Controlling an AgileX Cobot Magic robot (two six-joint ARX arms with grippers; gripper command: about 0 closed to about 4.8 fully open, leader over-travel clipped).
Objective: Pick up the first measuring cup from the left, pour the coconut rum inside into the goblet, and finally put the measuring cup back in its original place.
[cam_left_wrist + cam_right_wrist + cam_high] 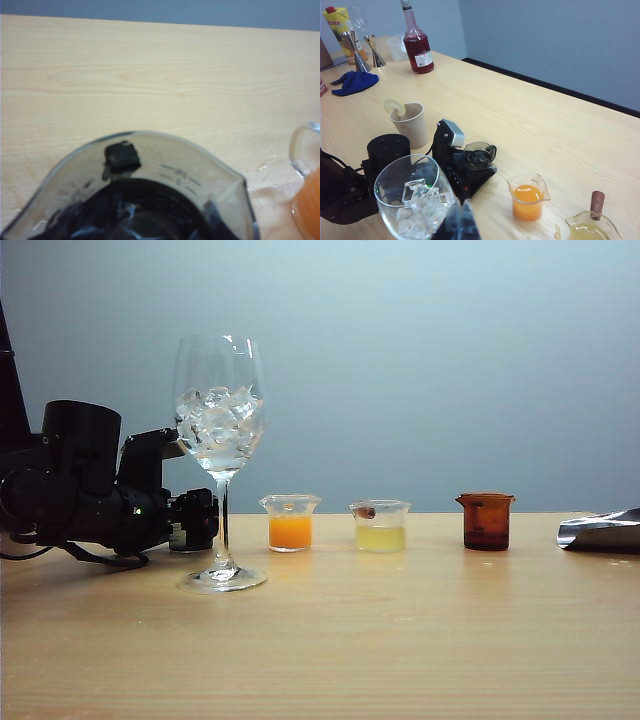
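Left hand (479, 161) is around the first measuring cup (479, 152), grip uncertain; right hand (457, 222) unclear; cup light, slippery, spillable—pinch its walls.

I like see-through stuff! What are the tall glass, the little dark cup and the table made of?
The goblet looks like clear shiny glass; the ice shows through. The first measuring cup, between the left gripper's fingers, seems smoky see-through plastic or glass with printed marks. The table looks like pale wood with grain lines.
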